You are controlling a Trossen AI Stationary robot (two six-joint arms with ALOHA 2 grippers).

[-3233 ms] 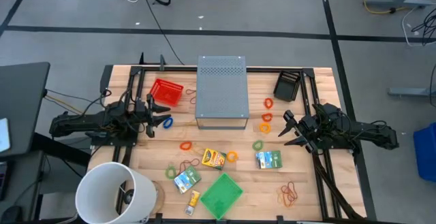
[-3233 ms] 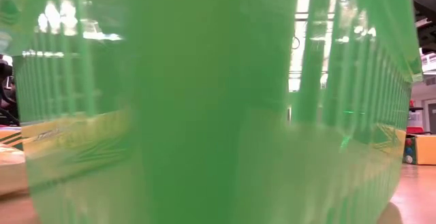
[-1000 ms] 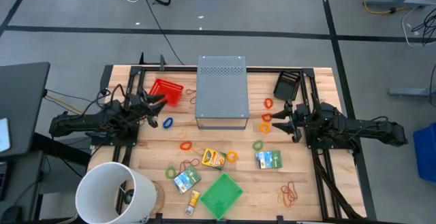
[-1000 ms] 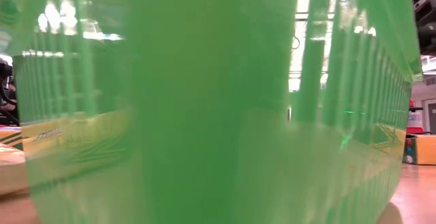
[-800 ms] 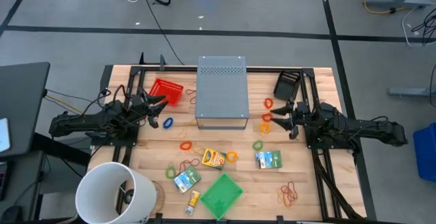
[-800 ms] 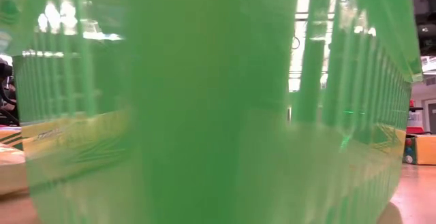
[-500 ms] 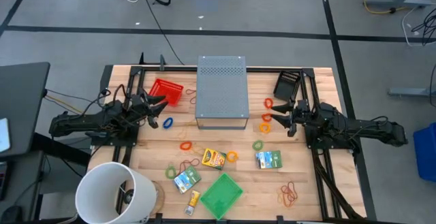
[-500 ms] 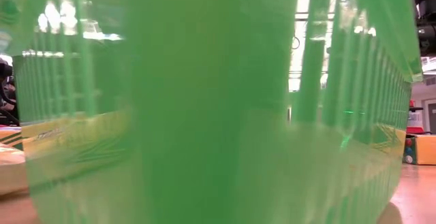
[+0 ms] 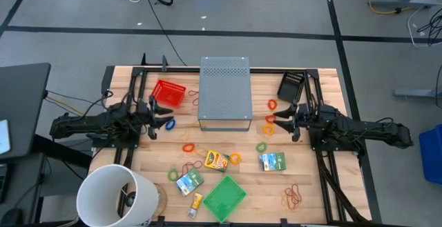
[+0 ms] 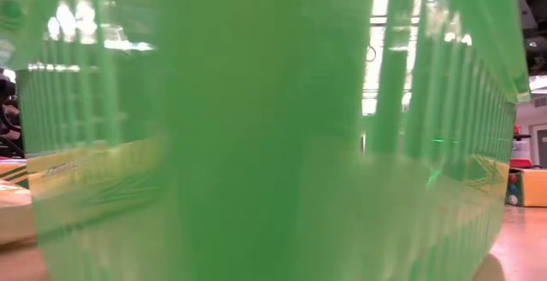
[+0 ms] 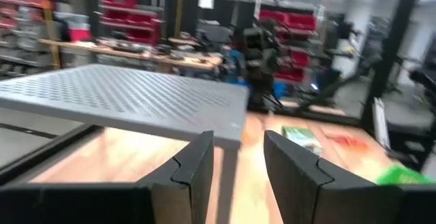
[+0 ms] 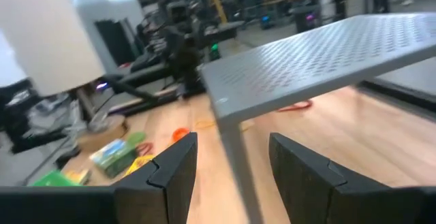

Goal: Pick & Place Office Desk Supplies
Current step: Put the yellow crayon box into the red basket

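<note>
- The left jaws [image 9: 166, 119] hang over the table [image 9: 318, 196] on the left side of the grey perforated box [image 9: 224, 92]; the fingers [image 11: 194, 166] stand parted with nothing between them.
- A blue rubber band [image 9: 170, 124] lies right at the tips of the left jaws, and the red basket [image 9: 168, 93] sits just beyond them toward the table's far edge.
- The right jaws [image 9: 281, 122] hang on the box's other side, open too, holding nothing; in the right wrist view their fingers [image 12: 170, 166] frame the box's near corner.
- An orange rubber band [image 9: 268, 129] and a red rubber band [image 9: 272, 105] lie close to the right jaws' tips, between them and the box.
- The yellow-orange packet [image 9: 216, 160] and a green-white packet [image 9: 272, 161] lie nearer the front edge than either jaws, with another green-white packet [image 9: 189, 181] beside the green basket [image 9: 224, 197].
- More red bands [image 9: 294, 197] lie well apart from the right jaws, by the front right corner.
- The low view is filled by the green basket's wall.
</note>
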